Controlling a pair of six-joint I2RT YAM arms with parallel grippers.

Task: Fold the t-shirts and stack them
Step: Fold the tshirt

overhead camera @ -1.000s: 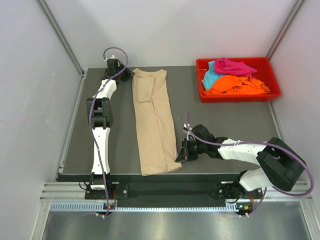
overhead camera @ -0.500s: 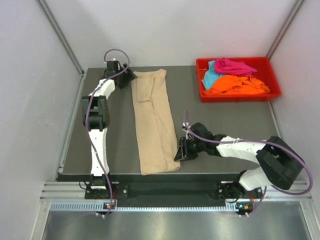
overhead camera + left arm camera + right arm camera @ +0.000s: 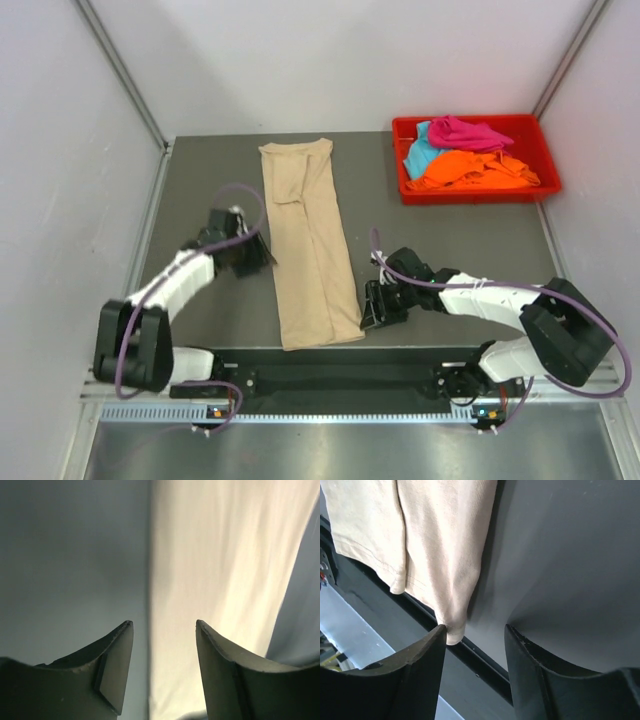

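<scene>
Now the left arm is reaching low across the dark grey table (image 3: 450, 240) from a sharply bent elbow at the near left. The left pincer (image 3: 164, 622) is pointing at the long folded beige cloth t-shirt (image 3: 305, 240), its jaws standing apart with nothing between them. The shirt's left edge is lying just ahead of the gap. The right arm is stretching leftward along the table's near edge, and the right pincer (image 3: 475, 626) is likewise gaping empty. The shirt's near right corner is lying just beside the tip of the finger on the left of the wrist view; whether they are touching I cannot tell. Well apart, far beyond the right pincer, the red plastic tray (image 3: 470, 196) is holding the crumpled orange t-shirt (image 3: 470, 170), the magenta-pink t-shirt (image 3: 465, 132) and the teal-blue t-shirt (image 3: 422, 155).
</scene>
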